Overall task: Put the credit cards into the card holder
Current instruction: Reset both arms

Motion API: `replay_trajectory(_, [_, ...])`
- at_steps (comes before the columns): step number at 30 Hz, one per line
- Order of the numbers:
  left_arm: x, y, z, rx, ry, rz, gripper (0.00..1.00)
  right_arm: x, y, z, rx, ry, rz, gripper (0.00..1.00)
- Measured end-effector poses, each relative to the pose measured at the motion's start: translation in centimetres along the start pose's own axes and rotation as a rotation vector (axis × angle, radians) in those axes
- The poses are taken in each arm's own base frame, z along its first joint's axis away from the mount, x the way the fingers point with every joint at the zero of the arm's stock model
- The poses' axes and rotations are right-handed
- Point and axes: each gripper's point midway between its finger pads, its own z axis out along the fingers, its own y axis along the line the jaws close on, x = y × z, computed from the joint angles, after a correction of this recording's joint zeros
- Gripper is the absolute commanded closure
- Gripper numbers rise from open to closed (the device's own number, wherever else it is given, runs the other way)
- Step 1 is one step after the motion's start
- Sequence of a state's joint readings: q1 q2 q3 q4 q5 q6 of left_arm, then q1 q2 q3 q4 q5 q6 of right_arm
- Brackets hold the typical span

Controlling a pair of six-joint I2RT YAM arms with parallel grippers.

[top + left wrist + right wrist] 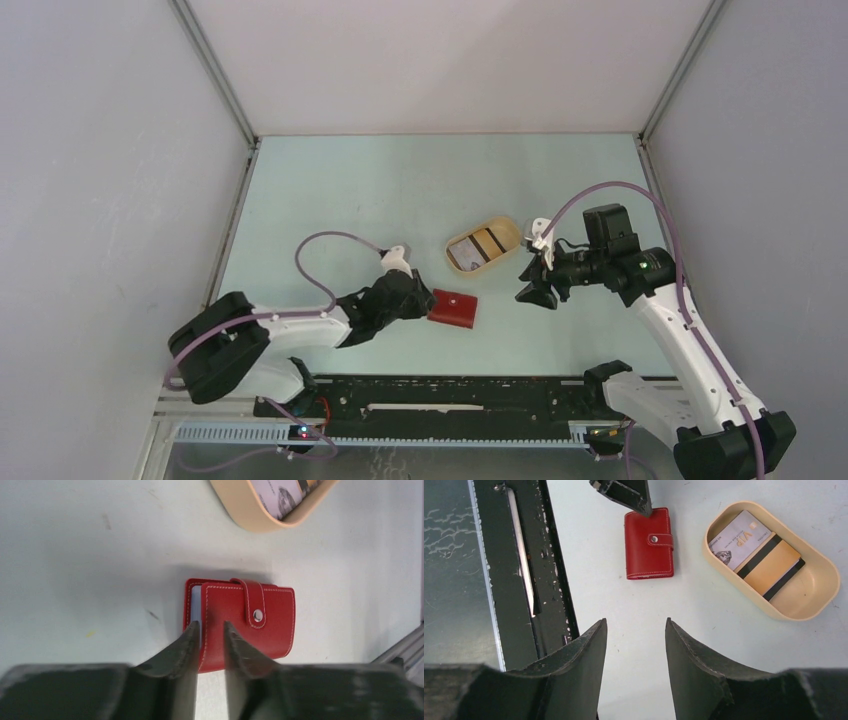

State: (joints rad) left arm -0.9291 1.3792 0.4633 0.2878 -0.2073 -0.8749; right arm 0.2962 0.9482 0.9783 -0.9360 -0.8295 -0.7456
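The card holder (pixel 272 630) lies flat and closed on the table (pixel 75 570), its snap tab (pixel 254 602) folded over the front. It sits near and slightly left of the tray (pixel 709 555) that holds the cards (pixel 756 550).

My left claw (pixel 212 627) is at the middle of the holder's left edge. The jaws are almost together and a strip of red cover shows in the slit, but I cannot tell whether they pinch it. My right claw (pixel 636 622) hangs about half open over bare table and holds nothing.

Handling, as I judge it:
- **Card holder:** light, with a soft cover that flexes and may slide. Pin one edge, then lift the tab.
- **Cards:** thin, stiff and slick. Take one by an edge raised against the tray wall.

The left wrist view shows the holder's stitching and pale inner layer. The right wrist view shows the cards' dark stripes clearly. The top view places both arms.
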Motion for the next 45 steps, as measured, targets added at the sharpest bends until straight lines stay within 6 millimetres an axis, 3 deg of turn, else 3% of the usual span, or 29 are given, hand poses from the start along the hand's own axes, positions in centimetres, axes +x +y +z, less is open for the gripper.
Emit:
replay_trajectory(4, [-1.6, 1.1, -1.4, -0.034, -0.073, -0.045, 0.35, 0.1, -0.7, -0.2, 0.034, 0.006, 0.018, 0.42])
replay_trajectory(7, [-3.4, 0.5, -3.4, -0.007, -0.137, -0.030, 0.22, 0.3, -1.8, -0.7, 0.091, 0.008, 0.039, 0.35])
replay_trajectory(9, [-4.8, -0.2, -5.0, 0.029, -0.178, 0.002, 0.11, 0.3, -2.9, -1.5, 0.157, 0.001, 0.058, 0.24])
replay_trajectory(11, [-6.2, -1.0, -7.0, 0.069, -0.222, 0.057, 0.01, 0.1, -4.2, -2.9, 0.250, -0.020, 0.079, 0.04])
replay_trajectory(18, [-11.7, -4.6, -13.9, 0.170, -0.356, 0.219, 0.00, -2.1, -7.2, -9.4, 0.592, -0.190, 0.166, 0.00])
replay_trajectory(22, [-14.6, -6.4, -18.1, 0.227, -0.439, 0.254, 0.00, -4.0, -6.9, -10.6, 0.623, -0.275, 0.227, 0.00])
replay_trajectory(26, [-15.7, -7.0, -20.7, 0.258, -0.480, 0.271, 0.00, -5.2, -6.7, -11.2, 0.643, -0.350, 0.295, 0.00])
replay_trajectory(35, [-14.8, -5.8, -20.8, 0.228, -0.444, 0.302, 0.00, -7.6, -5.6, -12.8, 0.689, -0.486, 0.373, 0.00])
replay_trajectory(45, [-14.5, -5.4, -20.7, 0.217, -0.431, 0.313, 0.00, -7.8, -5.7, -12.9, 0.692, -0.508, 0.423, 0.00])
